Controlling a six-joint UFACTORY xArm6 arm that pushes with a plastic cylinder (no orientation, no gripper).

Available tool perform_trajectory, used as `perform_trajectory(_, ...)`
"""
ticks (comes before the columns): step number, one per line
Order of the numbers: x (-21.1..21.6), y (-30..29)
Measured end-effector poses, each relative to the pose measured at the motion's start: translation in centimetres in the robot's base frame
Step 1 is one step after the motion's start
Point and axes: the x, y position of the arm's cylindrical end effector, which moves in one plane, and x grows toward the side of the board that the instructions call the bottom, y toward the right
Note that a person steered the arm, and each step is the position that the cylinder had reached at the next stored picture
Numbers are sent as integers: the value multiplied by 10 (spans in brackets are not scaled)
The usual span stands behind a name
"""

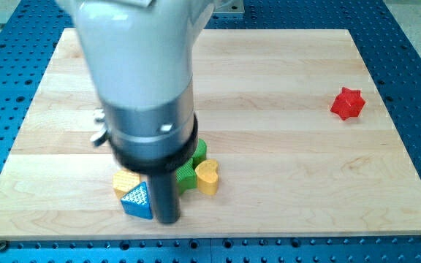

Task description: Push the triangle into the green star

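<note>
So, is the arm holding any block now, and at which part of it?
Nothing is held: the arm ends in a plain rod with no gripper. My tip only rests against the right side of the blue triangle, beside the green star.

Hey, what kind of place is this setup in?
Probably a robotics lab bench: a wooden board lies on a blue perforated metal table, with small coloured blocks like the blue triangle beside my tip.
</note>
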Motion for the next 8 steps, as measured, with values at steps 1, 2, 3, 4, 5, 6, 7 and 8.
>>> perform_trajectory(1,2,-13)
perform_trajectory(2,-12,-49)
perform_trajectory(3,-40,-53)
perform_trajectory(4,-36,-53)
perform_trajectory(5,3,-49)
perform_trajectory(6,2,-77)
perform_trajectory(7,-1,-144)
perform_trajectory(8,-32,-128)
